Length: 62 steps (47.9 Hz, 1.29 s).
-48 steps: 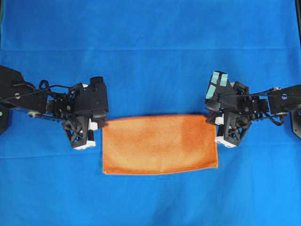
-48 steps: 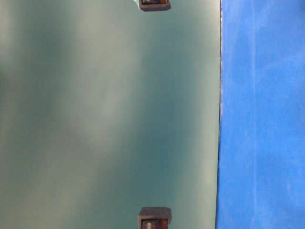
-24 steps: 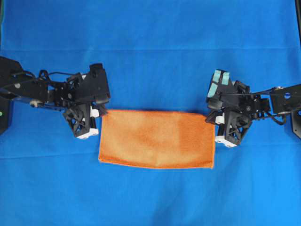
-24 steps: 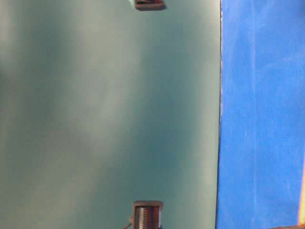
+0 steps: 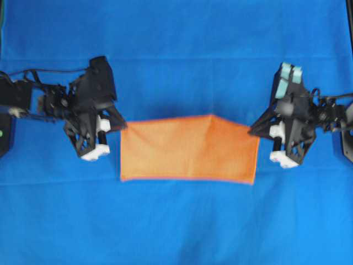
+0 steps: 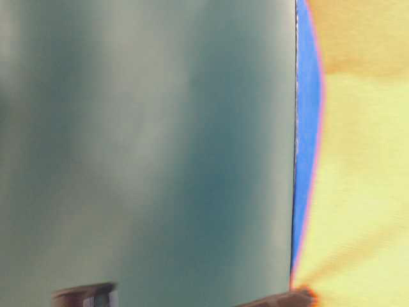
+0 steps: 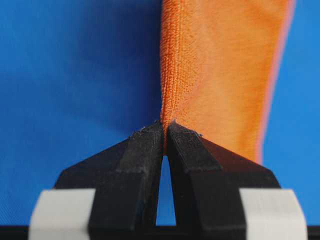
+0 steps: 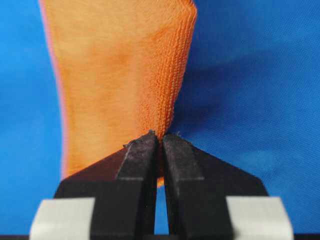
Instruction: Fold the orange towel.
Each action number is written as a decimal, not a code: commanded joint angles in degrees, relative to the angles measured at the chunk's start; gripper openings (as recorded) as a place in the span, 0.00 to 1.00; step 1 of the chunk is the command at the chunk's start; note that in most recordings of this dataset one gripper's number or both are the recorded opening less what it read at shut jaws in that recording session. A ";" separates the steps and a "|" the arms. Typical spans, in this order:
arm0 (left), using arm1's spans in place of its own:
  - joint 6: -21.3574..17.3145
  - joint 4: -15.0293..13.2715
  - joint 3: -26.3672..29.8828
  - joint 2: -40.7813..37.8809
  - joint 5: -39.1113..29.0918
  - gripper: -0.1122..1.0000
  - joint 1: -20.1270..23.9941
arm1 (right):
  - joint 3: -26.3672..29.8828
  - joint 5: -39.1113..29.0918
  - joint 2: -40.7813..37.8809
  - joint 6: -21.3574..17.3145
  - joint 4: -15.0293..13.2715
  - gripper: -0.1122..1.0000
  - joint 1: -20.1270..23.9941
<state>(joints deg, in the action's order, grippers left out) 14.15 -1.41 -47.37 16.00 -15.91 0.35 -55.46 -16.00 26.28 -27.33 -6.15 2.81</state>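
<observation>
The orange towel (image 5: 187,148) hangs stretched between my two grippers above the blue cloth, its top edge peaking near the middle. My left gripper (image 5: 122,126) is shut on the towel's upper left corner; in the left wrist view the black fingertips (image 7: 150,137) pinch the towel's hem (image 7: 210,75). At the towel's upper right corner my right gripper (image 5: 253,131) is shut as well, and the right wrist view shows the towel (image 8: 115,75) pinched between the tips of the right gripper (image 8: 160,136). The towel (image 6: 364,160) fills the right side of the table-level view, blurred.
The blue table cloth (image 5: 176,49) covers the whole table in the overhead view. A dark block (image 5: 4,135) stands at the left edge and another (image 5: 347,141) at the right edge. A grey-green surface (image 6: 147,153) takes up most of the table-level view.
Both grippers have risen and moved toward the far side, lifting the towel's far edge off the cloth. The towel now shows in the table-level view.
</observation>
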 commanded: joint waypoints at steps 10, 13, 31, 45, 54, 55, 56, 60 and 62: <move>0.00 0.00 0.62 6.77 2.02 0.11 -0.88 | 2.20 -2.55 8.09 0.26 -0.09 0.12 0.18; 0.00 0.00 0.53 6.94 2.29 0.11 -0.88 | 1.93 -2.55 9.14 0.26 -0.18 0.12 0.18; 0.09 0.00 0.62 5.89 7.73 0.11 -3.78 | 2.20 -2.55 8.00 0.18 -2.90 0.12 -1.41; -0.88 0.00 3.60 -0.79 18.19 0.11 -8.61 | 4.39 -2.72 2.64 0.35 -7.29 0.12 -13.27; -2.55 0.09 9.40 -7.65 20.30 0.11 -10.55 | 7.38 -1.32 -1.76 0.35 -10.90 0.12 -19.86; -2.90 0.09 10.20 -8.53 20.30 0.11 -10.63 | 7.91 -0.70 -2.55 0.44 -11.43 0.12 -20.74; -3.16 0.00 11.07 -9.23 20.39 0.11 -10.81 | 8.35 -0.35 -3.08 0.44 -11.69 0.12 -21.27; -4.92 0.00 14.77 -12.74 20.30 0.11 -11.87 | 10.28 1.32 -5.54 0.44 -13.01 0.12 -22.94; -5.80 0.00 16.35 -14.33 20.21 0.11 -12.30 | 11.43 2.20 -6.86 0.53 -13.54 0.12 -23.64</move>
<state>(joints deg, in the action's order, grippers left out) 9.32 -1.41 -34.80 3.16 3.87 -10.81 -47.02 -15.64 20.92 -26.89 -18.63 -19.42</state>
